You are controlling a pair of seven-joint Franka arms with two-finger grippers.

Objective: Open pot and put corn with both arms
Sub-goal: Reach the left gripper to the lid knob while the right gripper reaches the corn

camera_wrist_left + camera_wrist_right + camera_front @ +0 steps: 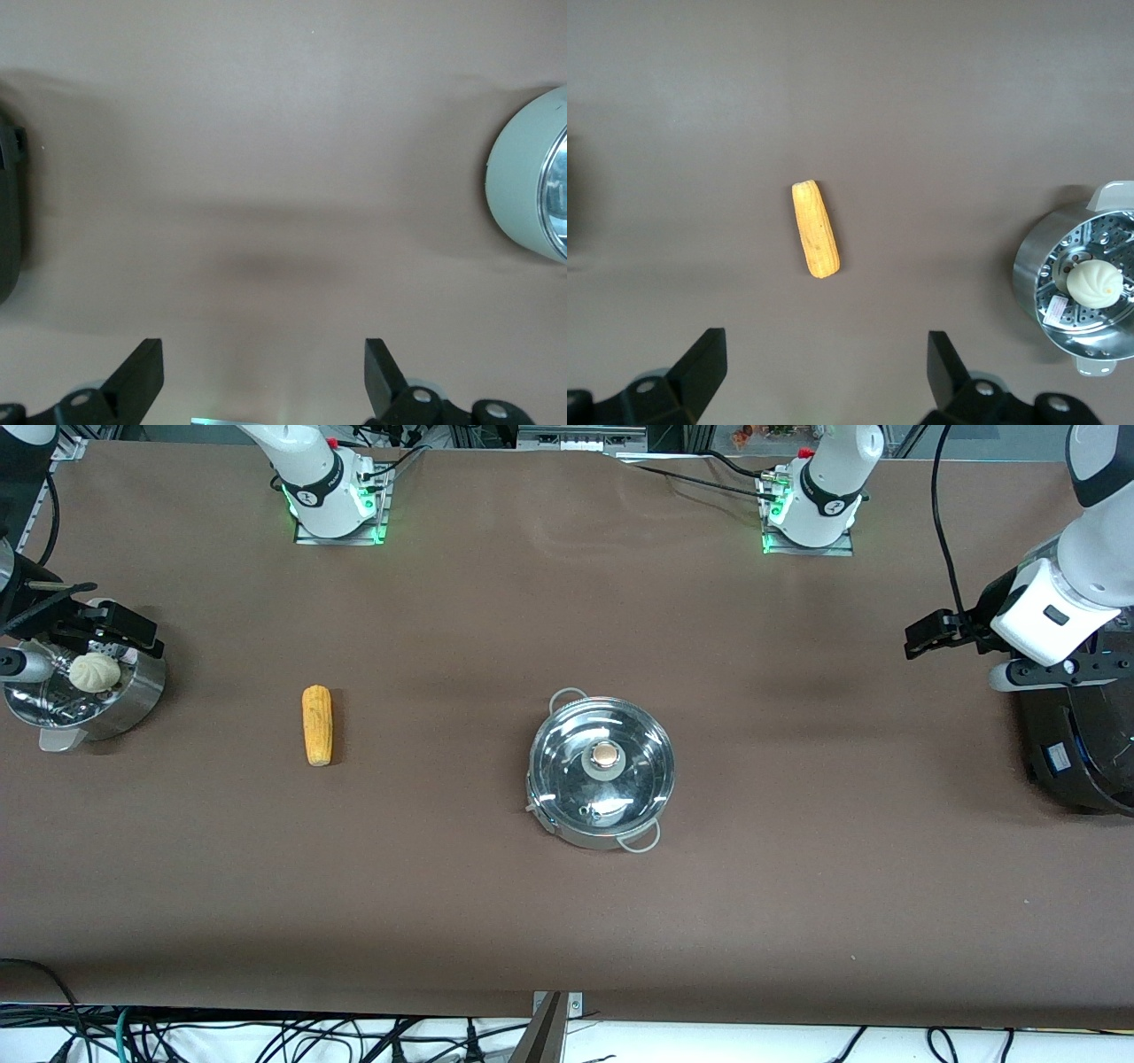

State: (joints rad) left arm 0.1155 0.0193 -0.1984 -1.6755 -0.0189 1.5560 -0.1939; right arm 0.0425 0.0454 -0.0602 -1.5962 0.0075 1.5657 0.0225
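The shallow steel pot [578, 834] stands mid-table with its glass lid [571, 775] on, beige knob [606, 756] up. Its pale wall shows at the edge of the left wrist view [523, 177]. The yellow-orange corn [317, 724] lies on the table toward the right arm's end, apart from the pot; it also shows in the right wrist view [815, 228]. My right gripper [133, 631] is open and empty over the steamer pot's edge; its open jaws show in its wrist view [827, 363]. My left gripper [917, 638] is open and empty beside the rice cooker, over bare table [264, 372].
A steel steamer pot [133, 695] with a white bun [94, 670] stands at the right arm's end of the table, also in the right wrist view [1032, 266]. A black rice cooker [1081, 735] stands at the left arm's end. A brown cloth covers the table [797, 868].
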